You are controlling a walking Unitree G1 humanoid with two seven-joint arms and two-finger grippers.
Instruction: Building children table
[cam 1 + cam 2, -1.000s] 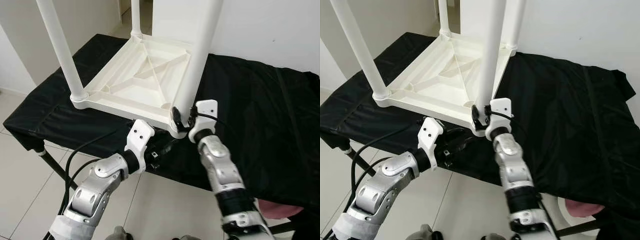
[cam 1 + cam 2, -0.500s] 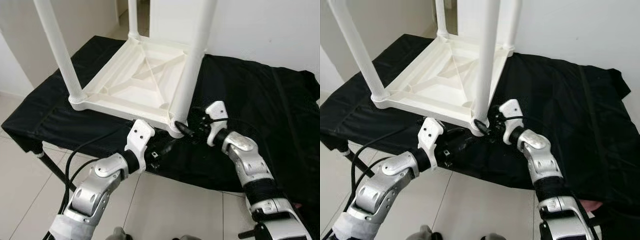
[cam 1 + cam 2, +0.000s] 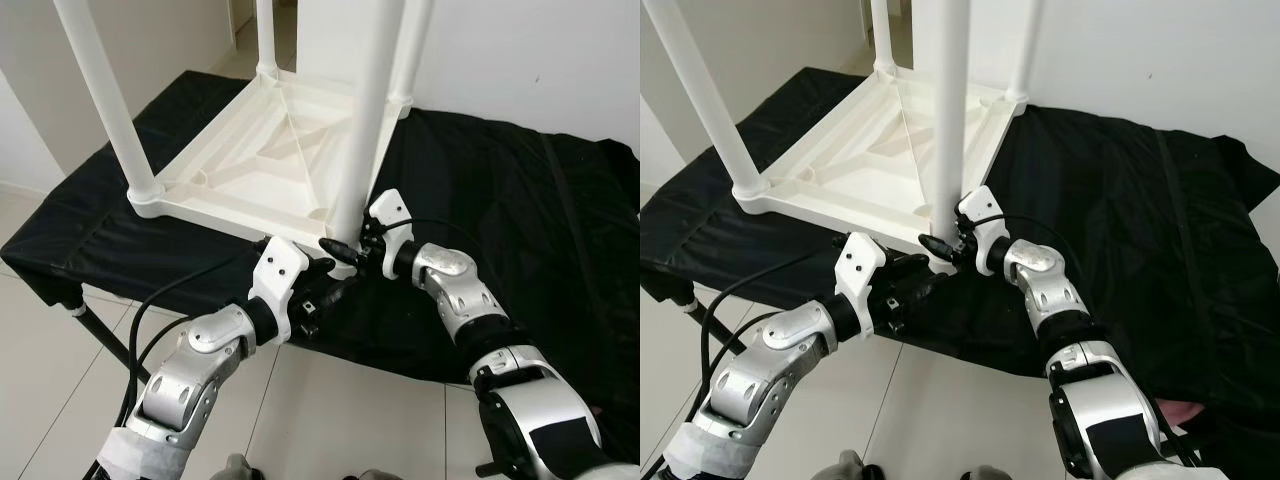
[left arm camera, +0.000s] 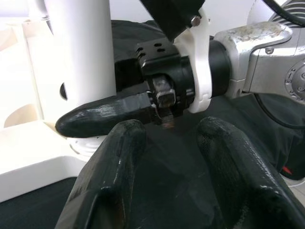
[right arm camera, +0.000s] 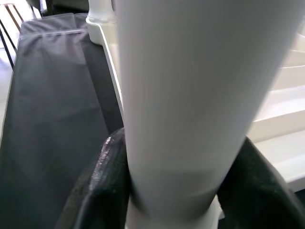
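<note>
A white children's table [image 3: 270, 170] lies upside down on a black-covered bench, its legs pointing up. The near leg [image 3: 365, 110] stands in the corner socket by the bench's front edge. My right gripper [image 3: 345, 245] is shut on this leg at its base. In the right wrist view the leg [image 5: 190, 95] sits between the two fingers [image 5: 102, 191]. My left gripper [image 3: 325, 290] hovers just below and in front of that corner. Its fingers [image 4: 107, 181] are open with nothing between them, pointing at the right gripper's finger [image 4: 105, 117].
The black cloth [image 3: 520, 200] covers the bench and hangs over its front edge. Another leg [image 3: 105, 100] rises at the left corner and more stand at the back. A white wall [image 3: 540, 50] is behind, tiled floor [image 3: 50, 360] below, and a pink object [image 3: 1160, 412] lies low at the right.
My right arm swung out to the right of the near leg, then came back in, and its fingers now clasp the leg's base from the side. The left arm has stayed in place.
</note>
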